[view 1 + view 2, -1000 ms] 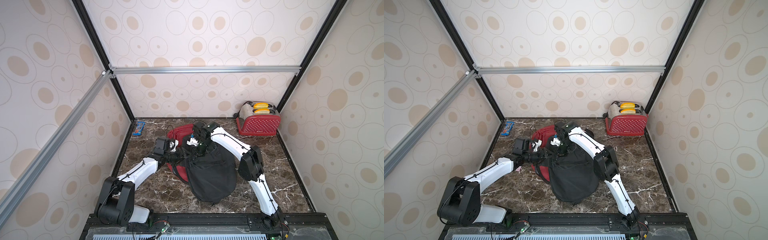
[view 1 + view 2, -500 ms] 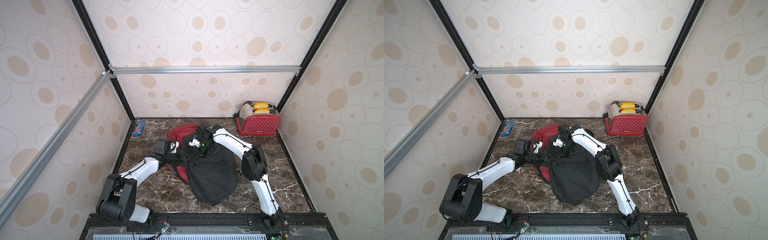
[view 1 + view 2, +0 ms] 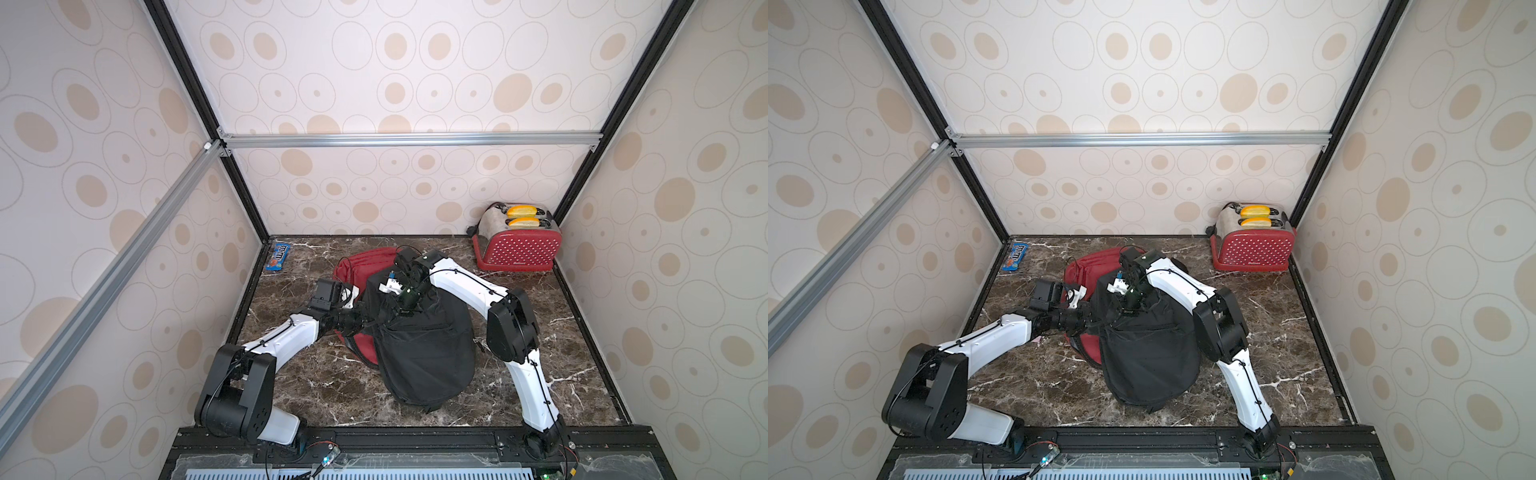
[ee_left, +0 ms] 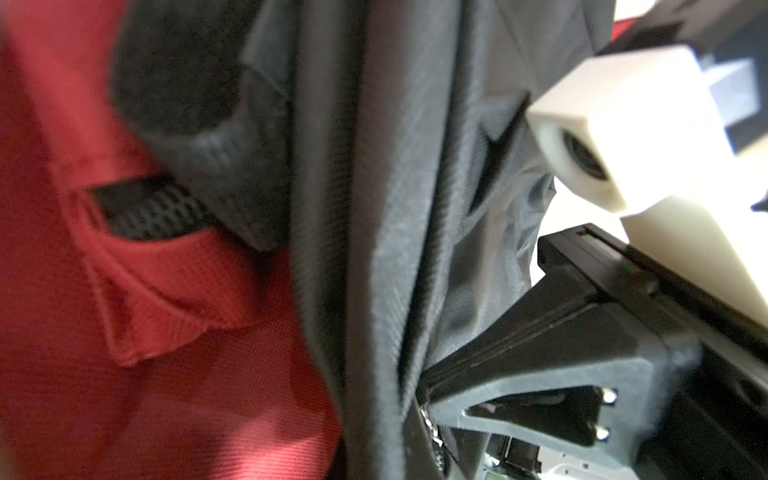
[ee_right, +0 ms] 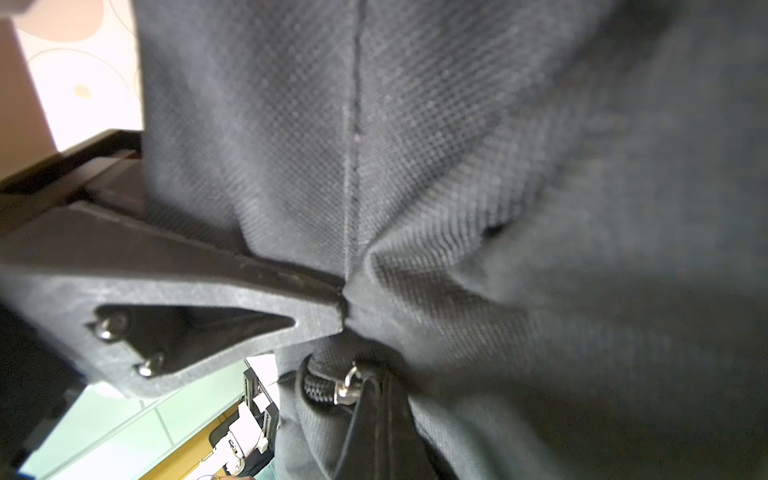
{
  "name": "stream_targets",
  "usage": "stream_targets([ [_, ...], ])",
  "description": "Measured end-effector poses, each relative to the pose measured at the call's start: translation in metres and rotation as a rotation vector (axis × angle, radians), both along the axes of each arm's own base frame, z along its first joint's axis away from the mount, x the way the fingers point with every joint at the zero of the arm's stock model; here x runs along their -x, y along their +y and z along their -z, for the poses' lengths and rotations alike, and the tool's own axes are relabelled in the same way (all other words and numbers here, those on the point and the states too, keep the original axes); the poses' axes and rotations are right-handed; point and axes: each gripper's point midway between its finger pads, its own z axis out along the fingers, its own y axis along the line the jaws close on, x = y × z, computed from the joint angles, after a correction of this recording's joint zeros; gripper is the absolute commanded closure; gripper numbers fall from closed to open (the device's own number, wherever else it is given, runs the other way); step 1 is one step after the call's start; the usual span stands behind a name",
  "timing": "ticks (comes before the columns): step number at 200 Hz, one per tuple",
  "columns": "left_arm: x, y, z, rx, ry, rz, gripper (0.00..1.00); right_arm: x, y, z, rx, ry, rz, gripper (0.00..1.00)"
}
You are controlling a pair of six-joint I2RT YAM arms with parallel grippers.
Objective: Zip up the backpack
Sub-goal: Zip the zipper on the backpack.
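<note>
**Entry: backpack zip-up, single moment**

**Top views.** A black fabric backpack lay mid-way across the dark marble-patterned worktop. Its far end overlapped a red fabric panel; it could not be told whether that panel was part of the same bag. The left claw met the bag's left edge toward its far end. The right claw pointed down into the cloth just beside it. In the far right corner stood a red white-dotted toaster holding two yellow slices, its small front lettering unreadable. At the far left lay a blue sweet packet, its white lettering reading as "m&m's".

**Left wrist.** The left claw was closed, one finger buried in a fold of black cloth at the seam. A glint of metal lay just beside the tip. It could not be told whether that metal was between the jaws.

**Right wrist.** The right claw was clamped on a pinch of the bag's cloth, with creases fanning out from the tip. A silver metal zip pull on a black braided cord hung free just beside it, ungripped.

**Step in hand (judged).** The cloth was being pinned by both claws at the far end of the bag, with the zip itself not yet drawn.

**Next move (judged).** One claw should hold the cloth taut. The other should let go, take the pull, and draw it along the track without bunching the fabric.
</note>
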Motion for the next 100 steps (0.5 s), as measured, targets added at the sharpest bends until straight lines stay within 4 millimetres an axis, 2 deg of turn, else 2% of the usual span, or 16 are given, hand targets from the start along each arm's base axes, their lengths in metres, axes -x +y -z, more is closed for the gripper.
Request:
stream_targets([
  [51, 0.001, 0.001, -0.002, -0.009, -0.008, -0.006, 1.00, 0.000, -0.004, -0.005, 0.007, -0.024, 0.000, 1.00],
  [100, 0.004, 0.002, -0.003, -0.032, -0.014, -0.015, 1.00, 0.006, -0.024, 0.001, 0.104, -0.054, -0.035, 1.00],
])
